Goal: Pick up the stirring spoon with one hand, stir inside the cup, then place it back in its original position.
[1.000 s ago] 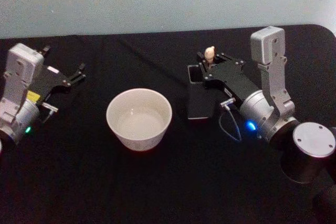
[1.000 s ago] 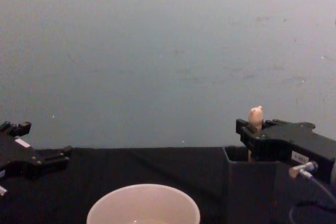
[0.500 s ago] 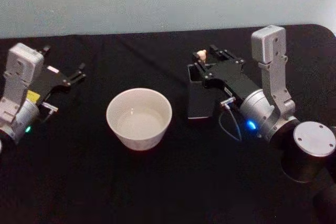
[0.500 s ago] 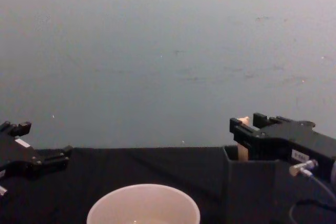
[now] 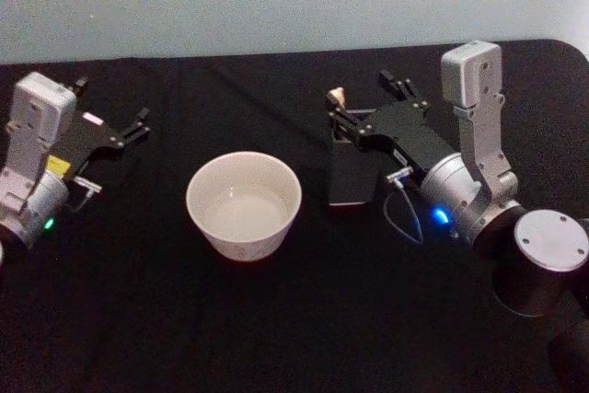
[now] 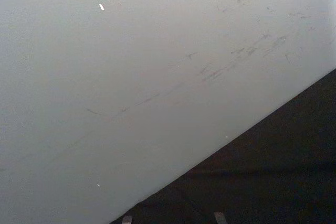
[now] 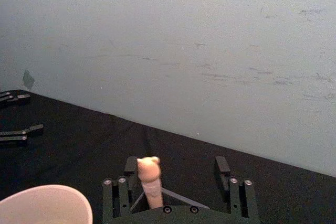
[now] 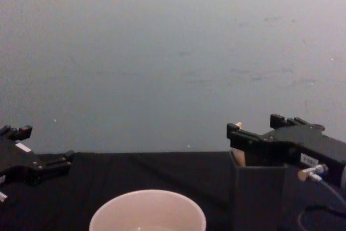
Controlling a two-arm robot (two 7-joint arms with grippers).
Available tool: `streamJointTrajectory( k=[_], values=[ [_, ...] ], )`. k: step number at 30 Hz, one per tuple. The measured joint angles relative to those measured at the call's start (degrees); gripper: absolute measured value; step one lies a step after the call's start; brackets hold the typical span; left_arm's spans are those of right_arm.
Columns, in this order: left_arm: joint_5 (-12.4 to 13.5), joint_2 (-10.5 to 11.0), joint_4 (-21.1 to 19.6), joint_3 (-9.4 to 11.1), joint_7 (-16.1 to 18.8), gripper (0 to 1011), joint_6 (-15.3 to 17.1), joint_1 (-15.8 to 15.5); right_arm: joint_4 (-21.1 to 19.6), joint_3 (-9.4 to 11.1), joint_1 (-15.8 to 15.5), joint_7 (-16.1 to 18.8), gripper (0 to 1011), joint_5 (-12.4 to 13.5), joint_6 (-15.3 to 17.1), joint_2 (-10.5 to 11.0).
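Appears to be a lab or test bench, not a home. Evidence: black cloth-covered table (image 5: 276,319) under the right gripper (image 5: 366,103), and ahead of it a bare, scuffed pale grey-blue wall (image 8: 173,52); no furnishings.

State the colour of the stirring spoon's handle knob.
Cream-beige: the stirring spoon knob shows best in the right wrist view.

Black cloth-covered table (image 5: 276,319) is carrying wide cream-white round cup (image 5: 244,206) and, near it, dark grey square box holder (image 5: 352,177).
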Motion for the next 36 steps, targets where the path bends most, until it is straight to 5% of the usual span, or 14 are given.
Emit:
streamJointTrajectory(
  k=[4, 20, 30, 36],
  values=[
    [0.0, 0.0, 0.0, 0.0, 0.0, 1001, 0.0, 0.0, 0.0, 0.0, 0.0, 0.0, 998, 0.0, 0.0, 0.0],
    [0.0, 0.0, 0.0, 0.0, 0.0, 1001, 0.0, 0.0, -0.9, 0.7, 0.0, 0.8, 1000, 1.0, -0.1, -0.1],
    [0.0, 0.0, 0.0, 0.0, 0.0, 1001, 0.0, 0.0, -4.1, 5.0, 1.3, 1.0, 1000, 6.0, -1.5, -0.8],
    [0.0, 0.0, 0.0, 0.0, 0.0, 1001, 0.0, 0.0, 0.1, 7.2, 3.7, -2.9, 1000, 4.3, -2.6, -1.3]
  ],
)
